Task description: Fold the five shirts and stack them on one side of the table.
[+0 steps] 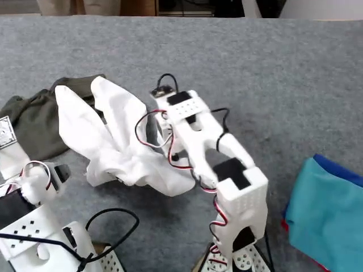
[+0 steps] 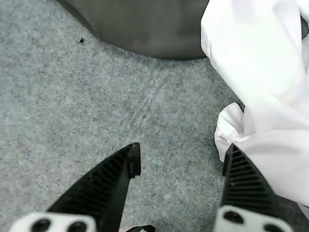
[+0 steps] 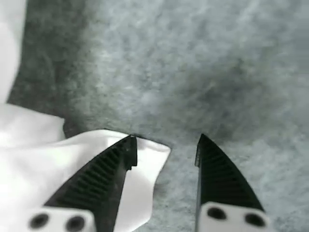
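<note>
A crumpled white shirt [image 1: 113, 141] lies left of the table's middle, partly over an olive-green shirt [image 1: 39, 116]. My right arm [image 1: 193, 122] hangs over the white shirt's right edge. Its gripper [image 3: 166, 145] is open just above the carpet, one finger over a corner of the white shirt [image 3: 58, 159], the other over bare carpet. My left arm [image 1: 34, 187] sits at the near left. Its gripper [image 2: 182, 159] is open over the grey carpet, with the white shirt [image 2: 260, 87] near one finger and the olive shirt [image 2: 149, 24] farther off.
A folded teal shirt [image 1: 329, 209] lies at the right edge on a blue one [image 1: 340, 170], with a red edge [image 1: 287, 226] below. My left wrist camera is at the far left. Grey carpet [image 1: 255, 62] covers the table.
</note>
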Tool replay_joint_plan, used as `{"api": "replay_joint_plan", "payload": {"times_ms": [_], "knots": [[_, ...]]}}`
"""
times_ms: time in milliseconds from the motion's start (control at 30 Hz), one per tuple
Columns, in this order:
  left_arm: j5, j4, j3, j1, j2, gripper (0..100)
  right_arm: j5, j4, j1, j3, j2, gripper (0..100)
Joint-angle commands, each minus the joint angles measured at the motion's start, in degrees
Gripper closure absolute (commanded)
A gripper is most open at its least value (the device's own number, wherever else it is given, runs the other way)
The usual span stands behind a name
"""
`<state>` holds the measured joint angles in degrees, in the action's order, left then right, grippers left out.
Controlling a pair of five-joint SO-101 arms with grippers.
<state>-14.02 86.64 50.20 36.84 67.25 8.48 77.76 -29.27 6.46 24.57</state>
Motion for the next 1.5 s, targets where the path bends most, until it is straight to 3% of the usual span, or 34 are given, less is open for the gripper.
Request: {"api": "replay_joint_plan", "payload": {"times_ms": [0, 200, 367, 767, 867, 1033, 1300, 1467], "knots": [[-0.2, -0.8, -0.3, 0.4, 0.4, 72, 0.7, -0.5, -1.5, -2.7, 1.0, 79.7], [-0.2, -0.6, -0.3, 0.4, 0.4, 72, 0.8, -1.3, -1.1, -2.7, 5.2, 80.4], [-1.1, -0.6, -0.3, 0.5, 0.4, 72, 3.3, -1.3, -1.3, -2.8, 6.4, 92.5], [-1.2, -0.6, -0.3, 0.4, 0.4, 72, 3.4, -0.2, -1.1, -2.8, 5.3, 92.6], [-1.2, -0.7, -0.3, 0.4, 0.4, 72, 3.3, -0.2, -0.2, -2.5, 1.9, 91.0], [-1.2, -0.7, -0.3, 0.4, 0.4, 72, 2.2, 1.3, 1.1, -0.7, -6.4, 77.0], [-1.2, -1.0, 2.6, 0.5, 0.4, 72, 0.3, 2.7, 1.0, 8.7, -16.2, 76.9], [-1.2, -1.0, 2.7, 0.6, 0.4, 72, 0.5, -4.0, 1.0, 15.3, -16.8, 77.4]]}}
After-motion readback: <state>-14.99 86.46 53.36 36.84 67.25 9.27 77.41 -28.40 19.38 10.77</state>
